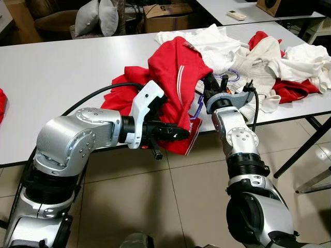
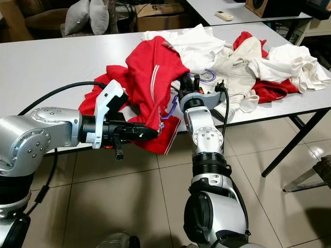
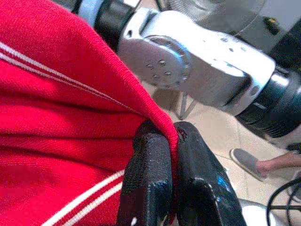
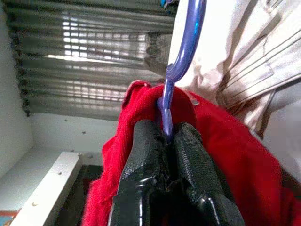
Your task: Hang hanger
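The left gripper (image 1: 178, 134) is nearest, off the table (image 1: 51, 77) edge, its fingers (image 3: 150, 188) clamped on the hem of the red shirt (image 1: 176, 77). Just beyond, the right gripper (image 1: 213, 89) points up over the edge, closed on the purple hanger (image 4: 181, 61) with red cloth bunched around the grip. The hanger lies between shirt and white clothes (image 1: 248, 57); its loop shows above the right gripper, its lower part beside the shirt. Its long axis seems to run from near edge toward the pile. The right arm holds the hanger; the left only tensions the cloth. Beyond stand cushions (image 1: 98, 18) and a box (image 1: 168, 15).
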